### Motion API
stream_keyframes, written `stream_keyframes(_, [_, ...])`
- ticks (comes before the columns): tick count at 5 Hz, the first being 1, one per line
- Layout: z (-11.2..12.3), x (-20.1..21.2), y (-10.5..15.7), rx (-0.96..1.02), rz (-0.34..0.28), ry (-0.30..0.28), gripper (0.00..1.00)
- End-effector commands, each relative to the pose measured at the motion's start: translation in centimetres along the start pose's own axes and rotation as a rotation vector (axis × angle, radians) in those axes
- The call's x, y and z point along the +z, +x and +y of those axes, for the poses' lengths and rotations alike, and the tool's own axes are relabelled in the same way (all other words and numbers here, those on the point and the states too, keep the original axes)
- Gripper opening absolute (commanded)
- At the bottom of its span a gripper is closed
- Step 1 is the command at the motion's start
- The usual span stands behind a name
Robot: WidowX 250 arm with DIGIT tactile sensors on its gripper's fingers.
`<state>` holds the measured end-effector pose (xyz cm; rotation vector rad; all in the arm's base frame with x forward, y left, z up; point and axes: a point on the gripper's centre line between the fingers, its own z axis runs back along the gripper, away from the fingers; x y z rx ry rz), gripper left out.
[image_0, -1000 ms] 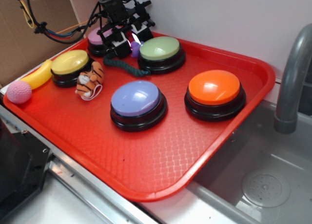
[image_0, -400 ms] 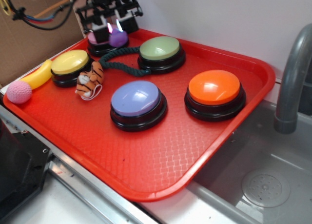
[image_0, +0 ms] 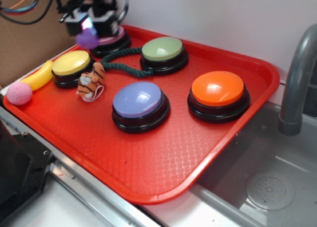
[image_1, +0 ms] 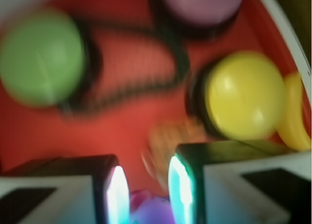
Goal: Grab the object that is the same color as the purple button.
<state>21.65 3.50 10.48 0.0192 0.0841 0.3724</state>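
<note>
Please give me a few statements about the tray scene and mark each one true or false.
1. The end effector holds the purple knob above the tray. True.
2. The purple button sits at the back of the tray beside the wall. False: it stands nearer the front, left of the orange button.
3. The dark green rope curves between the pink button and the green button. True.
4. The tiger plush lies on top of the yellow button. False: it lies on the tray beside that button.
5. The pink crocheted ball sits at the tray's left corner, beside the banana. True.
</note>
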Motion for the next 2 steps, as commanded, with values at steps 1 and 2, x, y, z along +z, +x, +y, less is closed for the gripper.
stream_keyframes(1, [2.14, 1.44, -2.59, -0.237, -0.095, -0.054, 0.0])
stream_keyframes(2, [2.1, 2.06, -2.42, -0.222, -0.051, 0.014, 0.6])
